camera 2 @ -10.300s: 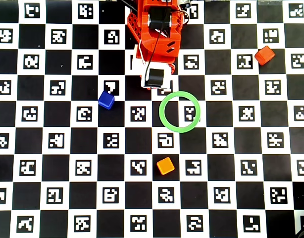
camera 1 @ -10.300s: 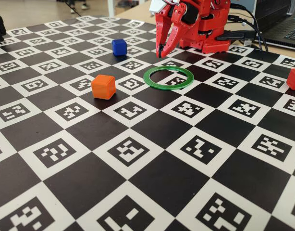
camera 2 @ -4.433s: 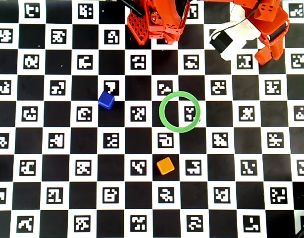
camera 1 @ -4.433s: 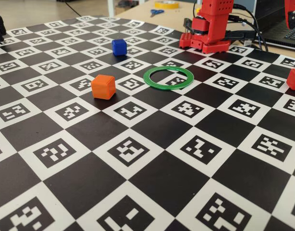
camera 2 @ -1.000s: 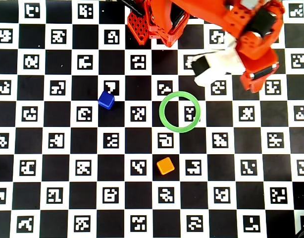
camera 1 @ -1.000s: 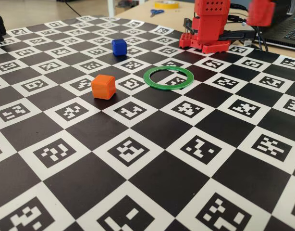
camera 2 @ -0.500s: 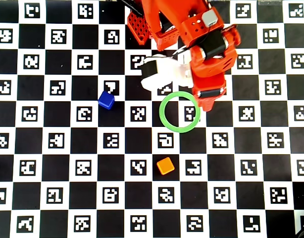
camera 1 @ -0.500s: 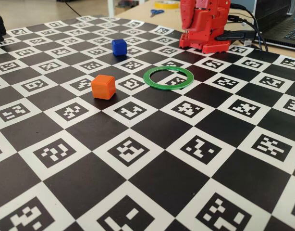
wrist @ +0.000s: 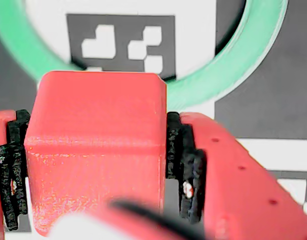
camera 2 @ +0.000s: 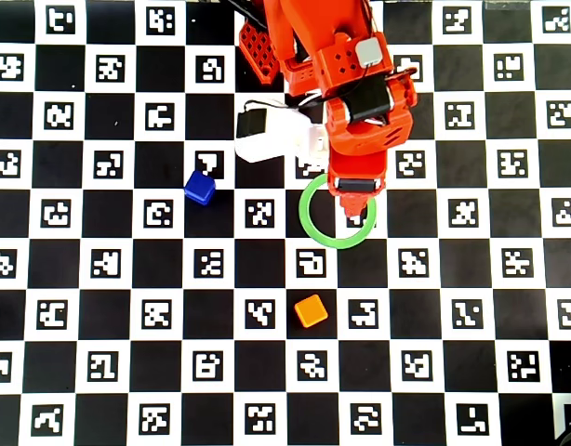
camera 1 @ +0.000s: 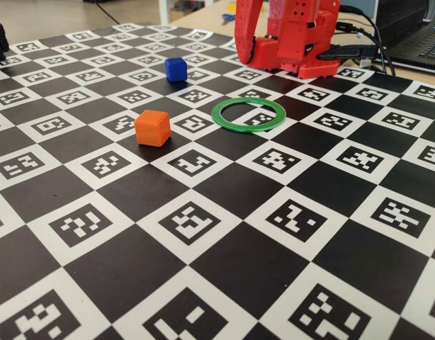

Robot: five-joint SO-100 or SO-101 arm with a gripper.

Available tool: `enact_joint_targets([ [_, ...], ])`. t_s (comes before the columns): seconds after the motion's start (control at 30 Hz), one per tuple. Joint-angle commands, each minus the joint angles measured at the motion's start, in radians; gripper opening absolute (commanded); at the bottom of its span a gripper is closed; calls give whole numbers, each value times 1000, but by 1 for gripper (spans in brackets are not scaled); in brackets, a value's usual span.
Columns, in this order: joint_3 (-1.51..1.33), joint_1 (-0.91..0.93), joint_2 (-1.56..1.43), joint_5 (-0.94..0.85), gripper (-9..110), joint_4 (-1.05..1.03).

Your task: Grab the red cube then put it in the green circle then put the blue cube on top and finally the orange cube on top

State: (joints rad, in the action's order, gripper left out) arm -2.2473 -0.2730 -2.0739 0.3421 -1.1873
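My gripper [wrist: 93,165] clamps the red cube [wrist: 96,145] above the green circle [camera 2: 337,210], toward the worktop's [camera 2: 267,400] far edge.

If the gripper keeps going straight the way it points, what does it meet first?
Probably the checkered mat inside the thin green plastic ring; the gripper holds the small red cube over the ring's edge. Height is unclear.

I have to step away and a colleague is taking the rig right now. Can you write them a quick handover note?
Gripper: shut on the red cube, held over the green circle, not yet set down.
Blue cube: on the board, left of the circle in the overhead view, untouched.
Orange cube: on the board below the circle in that view, untouched.
Done: red cube picked up.
Left: release red inside the circle, stack blue on it, then orange.
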Motion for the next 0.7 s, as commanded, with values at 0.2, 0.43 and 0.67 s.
enact_joint_targets([
  [0.2,-83,12,-29,-21,15,124],
  [0.43,-109,14,49,-26,15,198],
  [0.67,-114,15,118,-29,15,241],
])
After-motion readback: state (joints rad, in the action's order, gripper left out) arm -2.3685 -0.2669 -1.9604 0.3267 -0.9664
